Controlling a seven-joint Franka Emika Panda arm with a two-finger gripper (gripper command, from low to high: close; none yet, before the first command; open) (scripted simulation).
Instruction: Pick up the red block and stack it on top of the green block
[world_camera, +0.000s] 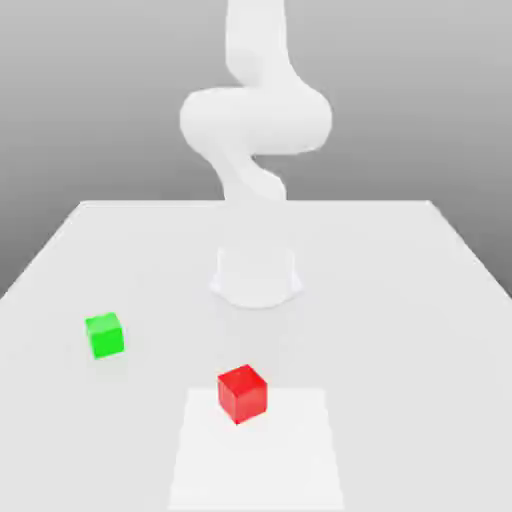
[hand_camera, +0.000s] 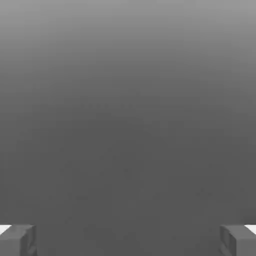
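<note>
Lower center in the exterior view, the red block (world_camera: 242, 395) sits turned cornerwise, no longer axis evident; the tool (hand_camera: 128, 241) is released, its fingers apart.

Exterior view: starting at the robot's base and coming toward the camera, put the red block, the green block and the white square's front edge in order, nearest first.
1. Green block, off to the exterior view's left.
2. Red block, near the middle, by the white square's far edge.
3. White square's front edge, near the picture's bottom.
</note>
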